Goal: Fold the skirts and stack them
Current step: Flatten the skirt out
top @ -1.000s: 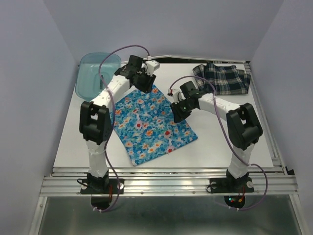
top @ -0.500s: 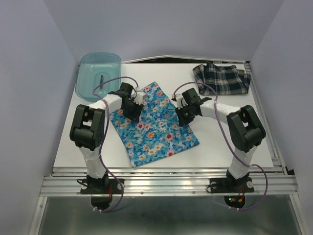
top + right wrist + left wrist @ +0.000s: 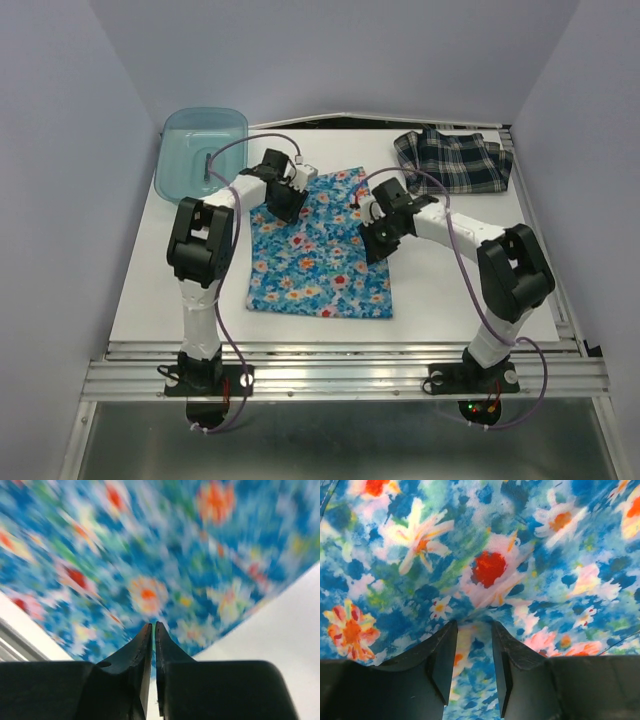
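The bright blue flowered skirt lies spread flat in the middle of the white table. My left gripper sits on its far left corner; in the left wrist view its jaws are narrowly apart with a raised fold of the flowered cloth between them. My right gripper is at the skirt's right edge; in the right wrist view its jaws are pressed almost together on the edge of the blurred cloth. The navy-and-white plaid skirt lies crumpled at the far right corner.
A translucent teal bin stands at the far left corner with a small dark object inside. Bare table shows right of the flowered skirt. Grey walls close in on three sides, and a metal rail runs along the near edge.
The flowered skirt has swung from a diagonal lie to square with the table's near edge. The left gripper came down onto it and both grippers shifted with it, the left one toward the far side.
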Controlling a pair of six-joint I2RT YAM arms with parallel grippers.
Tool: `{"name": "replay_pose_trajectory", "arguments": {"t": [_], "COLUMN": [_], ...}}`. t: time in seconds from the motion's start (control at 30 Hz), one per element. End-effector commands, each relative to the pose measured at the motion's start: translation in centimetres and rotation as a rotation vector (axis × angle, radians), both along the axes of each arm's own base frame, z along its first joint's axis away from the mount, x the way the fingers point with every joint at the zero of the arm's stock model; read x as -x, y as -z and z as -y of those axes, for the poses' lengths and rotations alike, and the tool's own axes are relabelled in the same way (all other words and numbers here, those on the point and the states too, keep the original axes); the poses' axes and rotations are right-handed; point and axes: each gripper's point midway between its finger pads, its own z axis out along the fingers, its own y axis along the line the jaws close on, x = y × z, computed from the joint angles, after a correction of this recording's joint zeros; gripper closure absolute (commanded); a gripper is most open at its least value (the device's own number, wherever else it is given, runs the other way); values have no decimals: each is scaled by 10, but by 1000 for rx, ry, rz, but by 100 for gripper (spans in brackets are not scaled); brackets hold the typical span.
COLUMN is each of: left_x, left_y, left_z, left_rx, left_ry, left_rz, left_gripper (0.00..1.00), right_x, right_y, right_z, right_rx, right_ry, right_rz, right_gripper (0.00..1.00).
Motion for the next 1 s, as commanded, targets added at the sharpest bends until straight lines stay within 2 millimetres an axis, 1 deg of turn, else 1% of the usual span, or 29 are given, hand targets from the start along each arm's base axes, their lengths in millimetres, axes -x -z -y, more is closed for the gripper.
{"name": "replay_pose_trajectory", "arguments": {"t": [0.0,0.03,0.07,0.1,0.13,0.17,0.2,0.23,0.27,0.3,0.33,0.37,0.4,0.43,0.47,0.5,0.57,0.6,0.63,0.67,0.7,0.73,0.77,0.8,0.83,0.87,0.9,0.93,0.97], "left_x": [0,0,-1,-4,-3,-3,-1,1,4,9,17,22,31,43,50,68,87,99,116,126,147,157,165,177,191,201,208,218,222], "left_y": [0,-4,-9,-25,-31,-42,-63,-74,-84,-106,-107,-113,-129,-123,-124,-125,-123,-129,-114,-109,-101,-96,-91,-92,-77,-75,-66,-57,-56], "left_z": [23,26,27,28,25,25,21,18,16,11,5,2,-3,-8,-11,-17,-22,-28,-35,-41,-51,-57,-63,-69,-77,-83,-87,-93,-96], "left_rx": [0,18,30,47,53,70,89,104,111,125,115,110,105,83,75,67,55,30,5,-20,-57,-86,-112,-131,-163,-186,-202,-223,-236], "left_ry": [60,58,55,47,42,40,35,32,33,36,54,68,83,127,150,174,226,275,304,335,408,439,465,492,549,573,597,632,644], "left_rz": [0,-1,4,40,53,76,117,137,151,193,201,216,254,252,257,254,254,292,263,262,265,268,270,284,262,263,240,235,243], "left_gripper": [55,54,54,53,53,52,52,51,50,50,49,48,48,48,47,47,47,47,47,47,47,47,47,47,47,47,47,47,47], "right_x": [-43,-54,-63,-74,-78,-83,-83,-81,-76,-74,-67,-66,-66,-63,-64,-64,-60,-60,-61,-58,-54,-50,-35,-22,-10,19,28,51,76], "right_y": [-76,-71,-72,-78,-75,-66,-64,-60,-49,-42,-27,-20,-6,5,13,21,21,16,-7,-18,-27,-53,-58,-61,-65,-67,-75,-64,-69], "right_z": [-49,-53,-57,-62,-65,-69,-74,-77,-79,-79,-75,-73,-68,-63,-58,-55,-52,-50,-50,-46,-40,-36,-28,-20,-16,-7,-8,-1,-2], "right_rx": [-211,-206,-206,-216,-217,-220,-238,-250,-255,-253,-235,-229,-196,-172,-144,-123,-115,-113,-137,-131,-117,-130,-101,-89,-76,-32,-14,28,71], "right_ry": [-13,-10,-9,-8,-9,-6,-18,-26,-30,-33,-35,-33,-26,-22,-12,-5,-4,-10,-24,-35,-65,-90,-154,-187,-230,-317,-361,-412,-518], "right_rz": [143,149,168,193,192,177,163,144,100,85,58,56,54,48,52,47,44,63,117,134,168,224,225,219,221,221,249,224,265], "right_gripper": [87,87,87,87,87,87,87,87,87,87,87,87,88,88,88,89,89,88,87,86,82,75,63,59,55,51,50,50,49]}}
